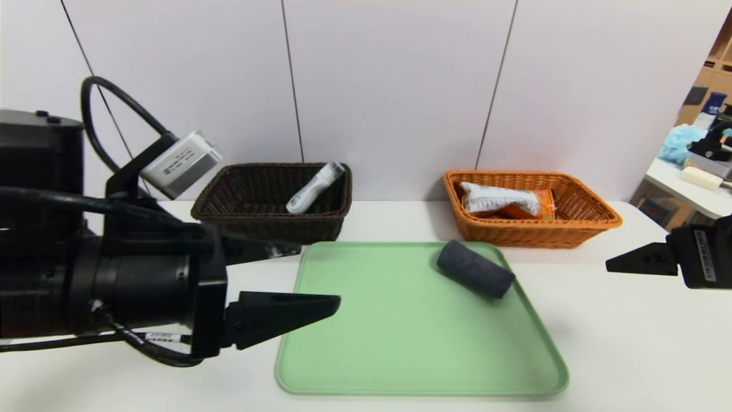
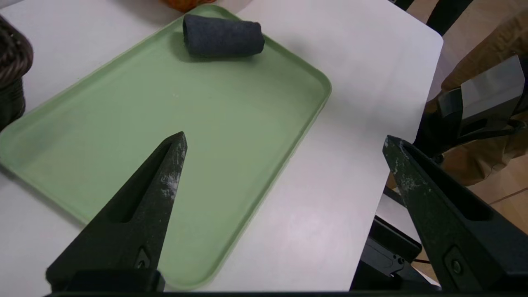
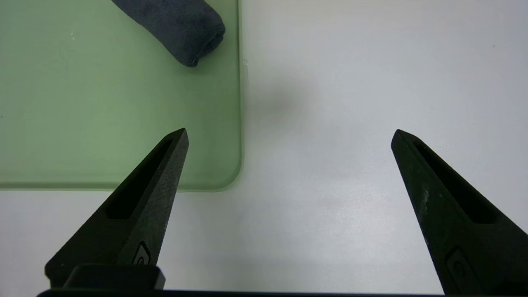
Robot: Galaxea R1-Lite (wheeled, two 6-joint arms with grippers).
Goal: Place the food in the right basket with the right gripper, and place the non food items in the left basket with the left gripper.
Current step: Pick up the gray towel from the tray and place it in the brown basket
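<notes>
We judge most of the sorting done: the tube (image 1: 315, 188) already lies in the left basket (image 1: 240, 214) and the food (image 1: 529, 206) in the right basket (image 1: 583, 226), so only the grey cloth roll (image 1: 476, 268) is left for us to carry over. It lies on its side on the green tray (image 1: 400, 355), a short, tightly rolled, soft dark bundle, well ahead of the left gripper (image 1: 317, 274) and off to its right, near the tray's far corner beside the right basket. We have the left gripper's jaws spread wide and empty over the tray's near left edge, and the right gripper (image 3: 288, 132) spread and empty too, above bare table (image 1: 629, 343) to the right of the tray.
</notes>
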